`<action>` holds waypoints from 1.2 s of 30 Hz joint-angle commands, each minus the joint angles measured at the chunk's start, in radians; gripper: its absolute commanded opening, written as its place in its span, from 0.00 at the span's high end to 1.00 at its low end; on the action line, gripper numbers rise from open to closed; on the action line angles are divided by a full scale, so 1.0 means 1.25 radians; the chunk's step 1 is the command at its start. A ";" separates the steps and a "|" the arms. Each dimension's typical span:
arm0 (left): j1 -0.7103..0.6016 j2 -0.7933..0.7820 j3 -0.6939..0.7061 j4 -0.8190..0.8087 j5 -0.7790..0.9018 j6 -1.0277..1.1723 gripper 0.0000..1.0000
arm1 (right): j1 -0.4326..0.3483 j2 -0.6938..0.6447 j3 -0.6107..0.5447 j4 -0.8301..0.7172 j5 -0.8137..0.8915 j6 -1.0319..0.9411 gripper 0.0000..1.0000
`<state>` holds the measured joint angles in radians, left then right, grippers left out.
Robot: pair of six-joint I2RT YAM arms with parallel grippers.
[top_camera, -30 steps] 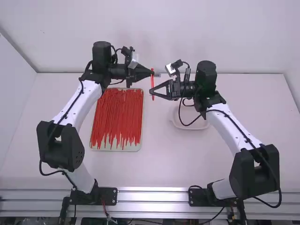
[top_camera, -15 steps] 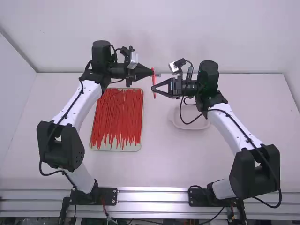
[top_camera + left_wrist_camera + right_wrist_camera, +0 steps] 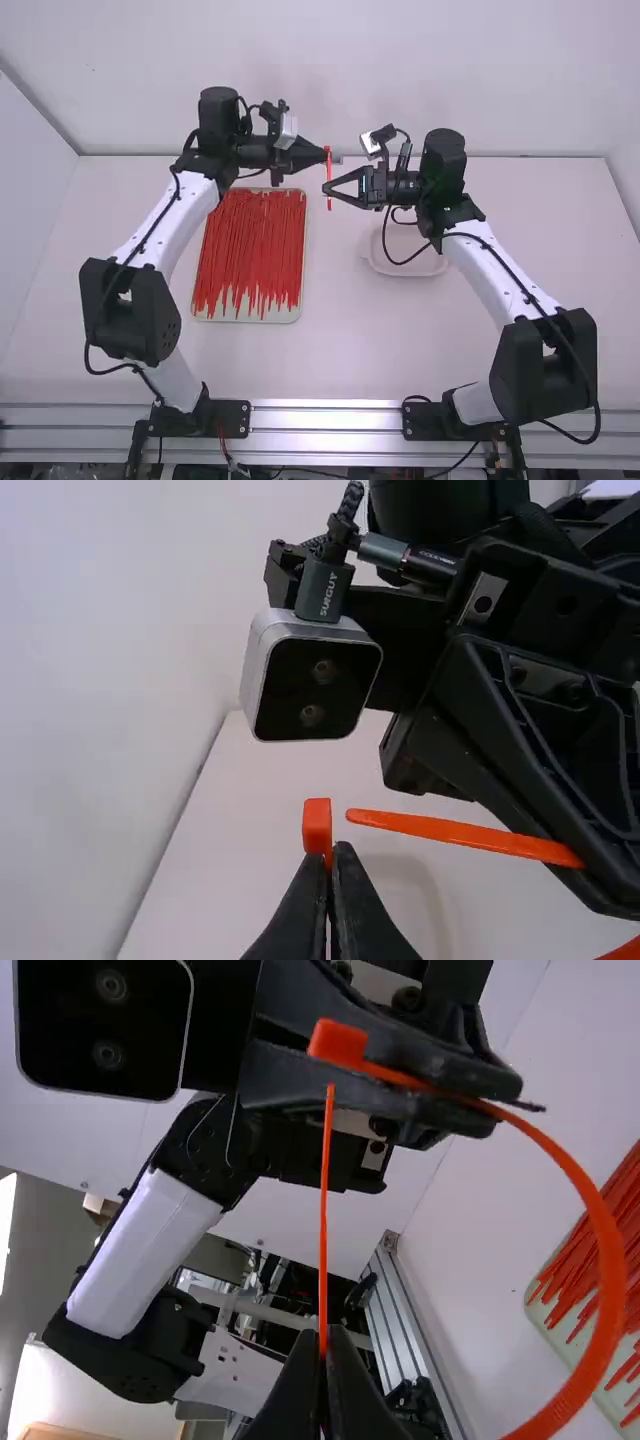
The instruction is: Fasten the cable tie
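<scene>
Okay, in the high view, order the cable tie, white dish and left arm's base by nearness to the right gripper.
1. The cable tie, held mid-air by the right gripper itself.
2. The white dish, lying right of centre.
3. The left arm's base, at the bottom left.

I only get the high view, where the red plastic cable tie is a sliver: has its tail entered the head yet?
Observer: Not yet. The left wrist view shows the tail tip of the cable tie beside its square head, not through it.
Operator: Is the right gripper really gripping?
Observer: Yes, the right gripper is shut on the straight tail.
Operator: And the left?
Observer: The left gripper is shut on the cable tie next to the head.
</scene>
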<state>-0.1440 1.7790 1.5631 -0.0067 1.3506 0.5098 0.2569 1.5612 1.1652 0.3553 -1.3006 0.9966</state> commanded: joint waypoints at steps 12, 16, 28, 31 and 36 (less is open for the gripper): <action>-0.009 -0.003 -0.002 -0.004 0.059 0.018 0.98 | -0.002 -0.001 -0.001 0.002 0.000 0.009 1.00; -0.011 -0.003 -0.002 -0.003 0.057 0.018 0.98 | -0.002 -0.001 -0.002 0.002 -0.001 0.010 1.00; -0.011 -0.003 -0.002 0.000 0.060 0.018 0.98 | -0.001 -0.001 -0.002 0.002 -0.003 0.023 1.00; -0.011 -0.003 -0.002 0.000 0.060 0.018 0.98 | -0.002 -0.001 -0.002 0.002 -0.003 0.032 1.00; -0.011 -0.003 -0.002 0.020 0.060 0.018 0.98 | -0.002 -0.001 -0.002 0.002 -0.008 0.034 1.00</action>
<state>-0.1463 1.7790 1.5635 0.0132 1.3933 0.5175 0.2569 1.5612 1.1652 0.3557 -1.3022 1.0264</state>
